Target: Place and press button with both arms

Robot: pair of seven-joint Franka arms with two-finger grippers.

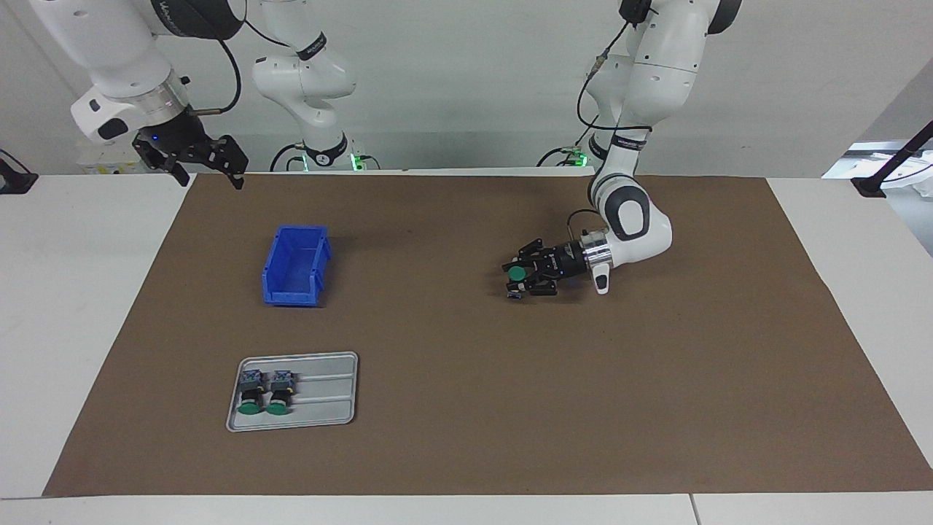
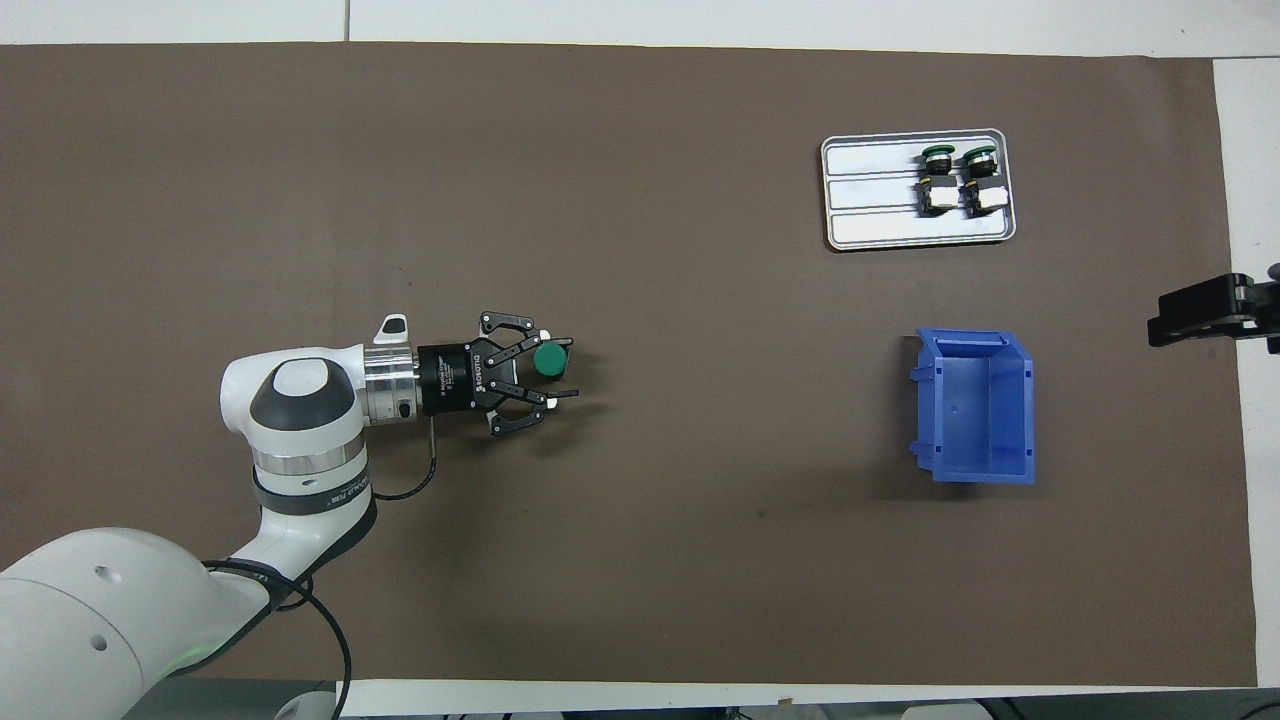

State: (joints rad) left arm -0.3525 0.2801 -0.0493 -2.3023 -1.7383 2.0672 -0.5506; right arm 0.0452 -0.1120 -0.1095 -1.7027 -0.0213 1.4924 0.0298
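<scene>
Grey tray (image 1: 332, 390) holds two buttons (image 1: 264, 392); blue bin (image 1: 295, 266) empty. Left gripper (image 1: 519, 281) jaws spread around upright button (image 1: 517, 274) on mat; right gripper (image 1: 208, 166) waits, jaws spread.

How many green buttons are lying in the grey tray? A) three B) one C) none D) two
D: two buttons lie side by side at one end of the grey tray, and a third button sits between the fingers of the left gripper on the brown mat.
</scene>
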